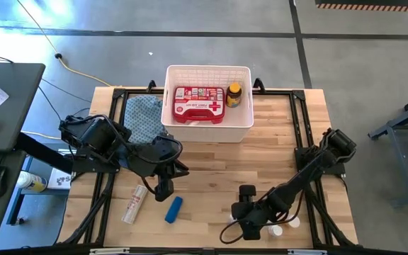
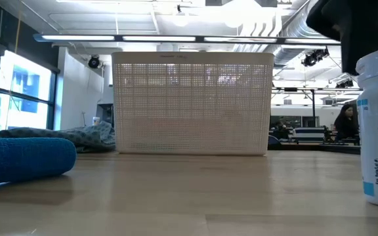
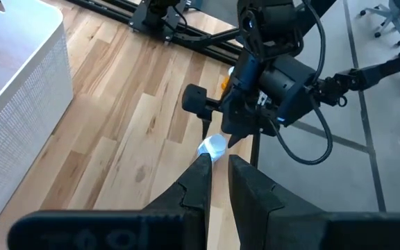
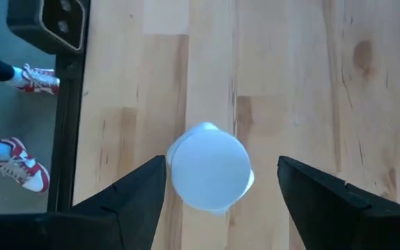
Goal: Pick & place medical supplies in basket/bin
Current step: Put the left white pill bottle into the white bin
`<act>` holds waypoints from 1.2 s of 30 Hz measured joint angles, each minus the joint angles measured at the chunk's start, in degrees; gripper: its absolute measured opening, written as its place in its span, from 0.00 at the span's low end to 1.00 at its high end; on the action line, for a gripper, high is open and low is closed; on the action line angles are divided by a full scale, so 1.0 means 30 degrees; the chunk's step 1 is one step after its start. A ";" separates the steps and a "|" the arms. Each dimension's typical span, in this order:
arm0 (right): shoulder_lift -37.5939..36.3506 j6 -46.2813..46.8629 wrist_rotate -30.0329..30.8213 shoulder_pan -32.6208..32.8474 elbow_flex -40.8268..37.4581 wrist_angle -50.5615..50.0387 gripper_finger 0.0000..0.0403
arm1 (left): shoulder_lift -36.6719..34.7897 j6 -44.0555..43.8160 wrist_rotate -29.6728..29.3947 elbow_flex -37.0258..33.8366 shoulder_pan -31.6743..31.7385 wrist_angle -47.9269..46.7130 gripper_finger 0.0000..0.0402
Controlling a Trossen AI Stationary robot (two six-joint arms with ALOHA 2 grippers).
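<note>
The small white round-capped plastic pill bottle (image 4: pixel 209 167) stood upright near the table's six-o'clock edge, between the right gripper's (image 4: pixel 221 182) wide-spread fingers. Two more were further to the right. The left gripper (image 3: pixel 216 167) hung narrow, empty.

A basket (image 1: pixel 207 124) sits at the worktop's (image 1: pixel 211 166) far edge, holding a first-aid case (image 1: pixel 199 103) with a bottle (image 1: pixel 234 95) to its right. A cloth (image 1: pixel 142 117) lies left of the basket. Two tubes (image 1: pixel 134 204) (image 1: pixel 173 209) lie near the front left; pill bottles (image 1: pixel 277 230) front right.
</note>
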 joint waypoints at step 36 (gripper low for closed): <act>0.0000 -0.0028 0.0382 -0.0011 -0.1060 0.1186 0.59 | 0.0007 0.0073 0.0012 0.0000 0.0000 -0.0012 0.21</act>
